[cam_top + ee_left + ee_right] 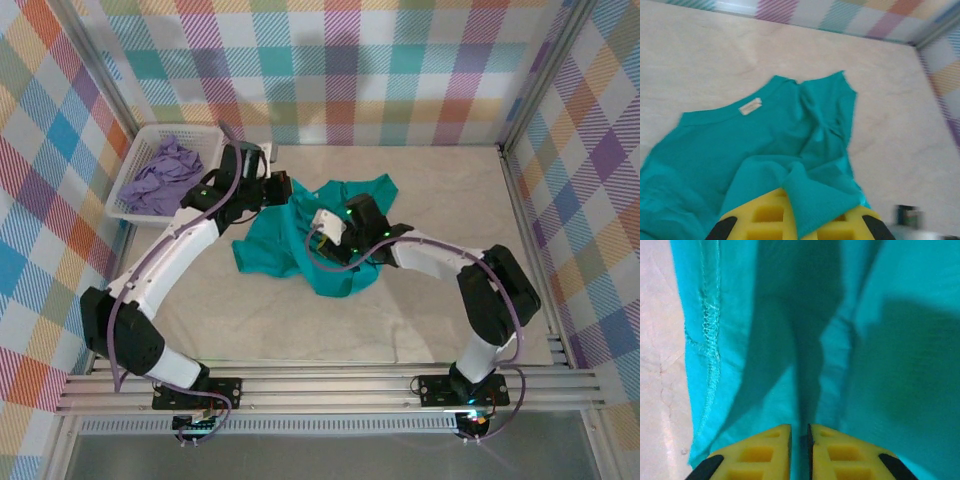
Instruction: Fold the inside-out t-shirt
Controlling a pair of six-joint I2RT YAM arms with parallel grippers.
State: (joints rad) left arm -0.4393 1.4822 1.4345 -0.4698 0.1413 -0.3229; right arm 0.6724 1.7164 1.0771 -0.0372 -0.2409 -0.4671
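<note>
T-shirt [272,245] lies crumpled at the centre of the table [450,210], teal, with an exposed stitched seam and a tag [750,106] at the neck. Left gripper [797,220] stands at the garment's 11 o'clock edge, jaws clenched on a raised fold of its cloth. Right gripper [800,440] sits over the middle, reaching in from 3 o'clock. Its fingers are nearly together with a thin gap; whether cloth is grasped cannot be told. Basket [135,160] at the table's 10 o'clock corner holds a lavender garment [160,172]

A robot lab cell — plaid-cloth walls [350,60], aluminium frame rails [330,385].
</note>
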